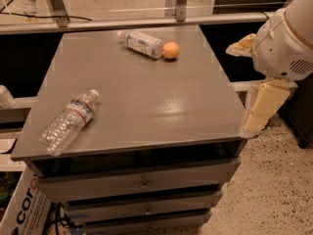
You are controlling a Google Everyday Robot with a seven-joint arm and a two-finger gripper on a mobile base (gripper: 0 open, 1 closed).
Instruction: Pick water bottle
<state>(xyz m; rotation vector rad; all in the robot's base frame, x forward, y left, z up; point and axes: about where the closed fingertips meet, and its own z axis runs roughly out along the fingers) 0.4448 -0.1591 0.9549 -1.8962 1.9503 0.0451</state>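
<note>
The water bottle (68,121) is a slim clear ribbed bottle with a white cap and a red-edged label band. It lies on its side near the front left corner of the grey cabinet top (146,97), cap pointing away and to the right. My gripper (250,77) hangs off the cabinet's right edge, far from the bottle. It is open and empty, with one cream finger (240,46) above and one (261,106) below.
A second bottle with a large white-and-blue label (141,42) lies at the back of the top, touching an orange fruit (170,50). Drawers (142,185) are below the top. A cardboard box (19,209) stands on the floor at the left. A metal rail (146,22) runs behind.
</note>
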